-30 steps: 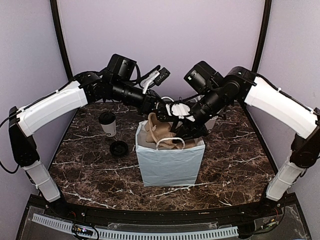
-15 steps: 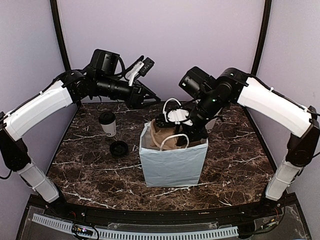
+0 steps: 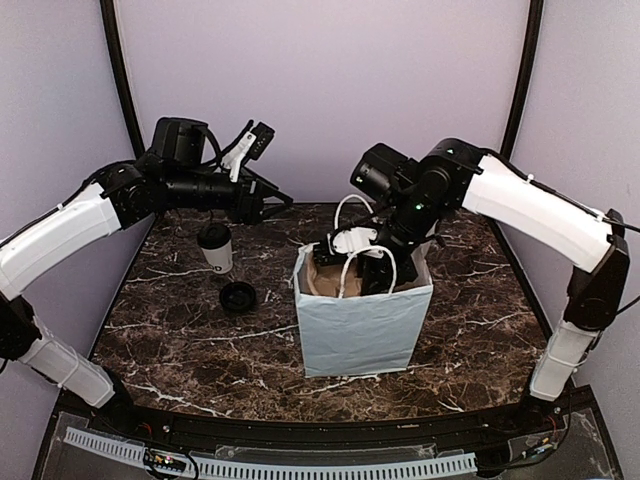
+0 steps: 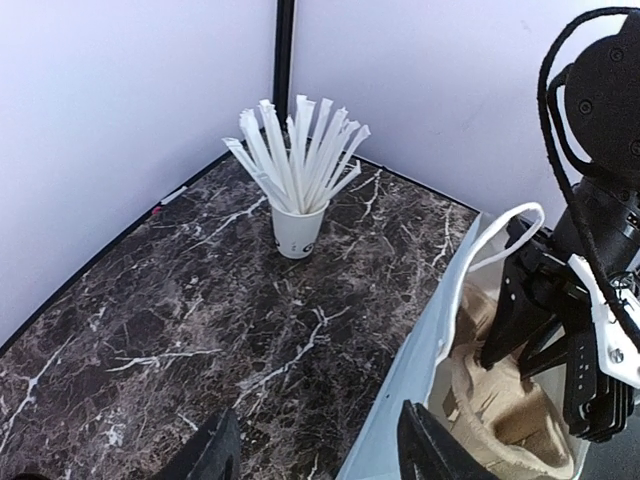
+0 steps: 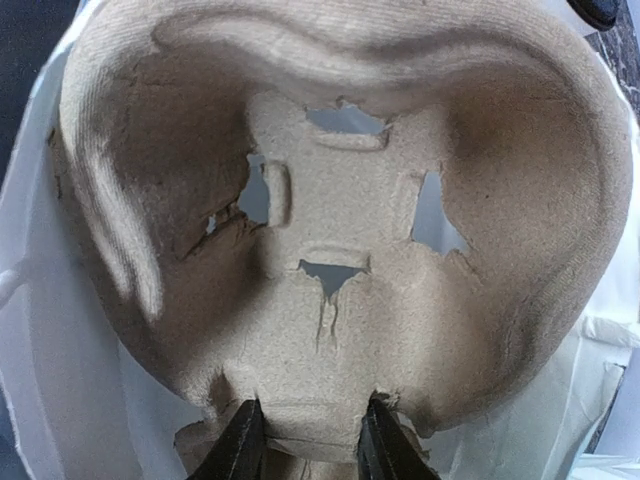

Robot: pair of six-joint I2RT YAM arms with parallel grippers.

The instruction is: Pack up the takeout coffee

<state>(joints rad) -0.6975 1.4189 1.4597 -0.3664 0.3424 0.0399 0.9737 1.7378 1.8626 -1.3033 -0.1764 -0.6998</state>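
Note:
The takeout coffee (image 3: 215,248), a small white cup with a dark top, stands on the marble at the back left, apart from both grippers. The white paper bag (image 3: 362,320) stands upright mid-table. My right gripper (image 3: 340,265) reaches into its mouth, and in the right wrist view it (image 5: 312,445) is shut on the edge tab of the brown pulp carrier (image 5: 340,220) inside the bag. My left gripper (image 3: 278,199) hangs in the air left of the bag. Its jaws (image 4: 320,455) stand open and hold nothing, over the table beside the bag's wall (image 4: 430,370).
A round black lid (image 3: 238,297) lies on the marble in front of the coffee. A white cup of long white sticks (image 4: 298,228) stands near the back corner. Purple walls close in the back and both sides. The bag's handles (image 3: 365,262) stick up around the right gripper.
My left gripper has opened and pulled back left and up, away from the bag. The bag has shifted right and stands straighter, and the carrier sits deeper inside. The right gripper keeps its hold.

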